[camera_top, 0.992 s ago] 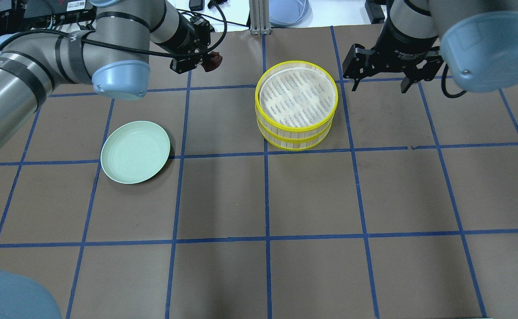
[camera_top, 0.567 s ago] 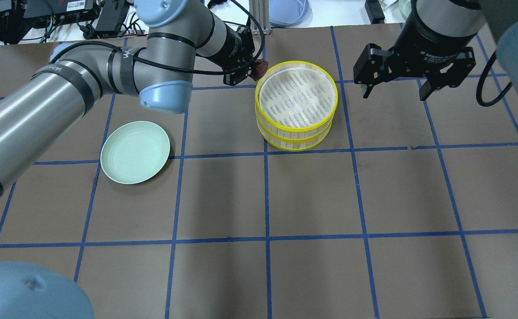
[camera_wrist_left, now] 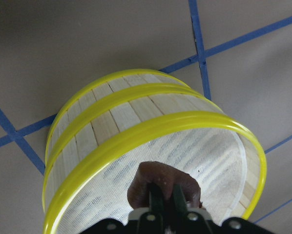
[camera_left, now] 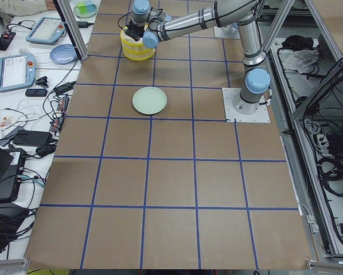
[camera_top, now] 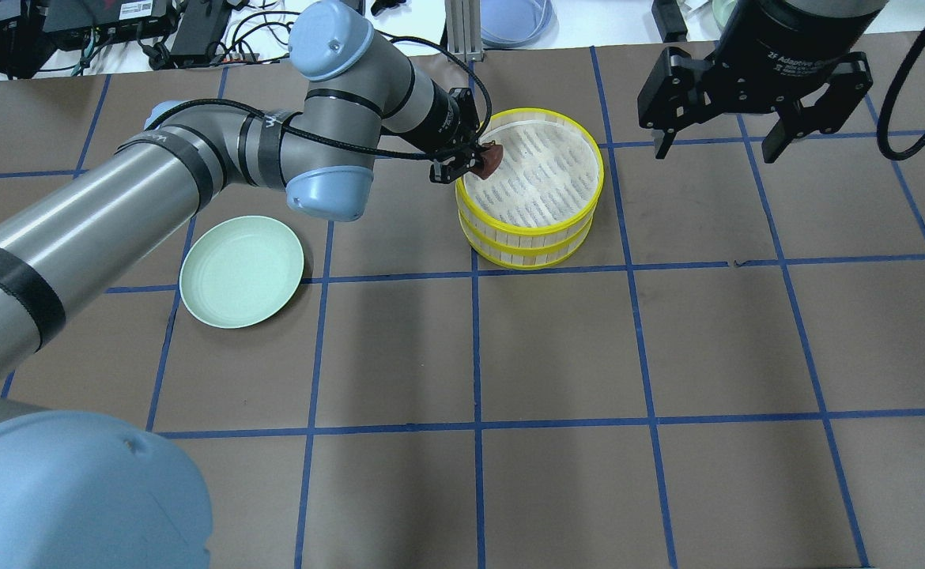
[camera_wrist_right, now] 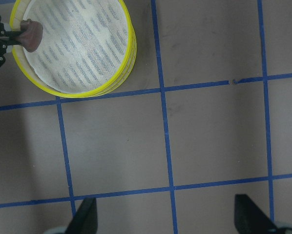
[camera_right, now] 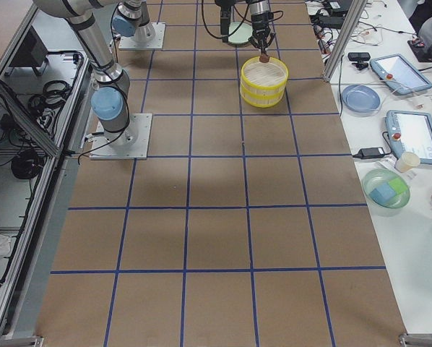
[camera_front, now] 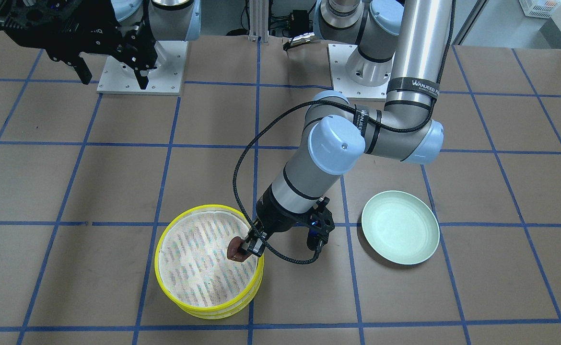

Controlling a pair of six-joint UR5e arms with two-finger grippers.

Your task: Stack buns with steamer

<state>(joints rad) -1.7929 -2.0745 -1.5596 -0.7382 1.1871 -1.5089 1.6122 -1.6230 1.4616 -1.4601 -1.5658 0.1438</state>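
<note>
My left gripper (camera_top: 481, 160) is shut on the dark brown bun (camera_top: 492, 156). It holds the bun just inside the left rim of the yellow-rimmed bamboo steamer stack (camera_top: 527, 239), above its white mesh liner. The bun also shows in the front view (camera_front: 235, 249), the left wrist view (camera_wrist_left: 163, 181) and the right wrist view (camera_wrist_right: 31, 37). The pale green plate (camera_top: 241, 271) lies empty to the steamer's left. My right gripper (camera_top: 715, 148) is open and empty, high up and back-right of the steamer. The cream-white bun is not in view.
The brown table cover has a blue tape grid. Both arm bases (camera_front: 139, 72) stand on the robot's side. A blue dish (camera_top: 514, 20), cables and tablets lie beyond the far edge.
My left arm swung right with the brown bun, from back left of the steamer to over its left rim. My right gripper rose higher, still open.
</note>
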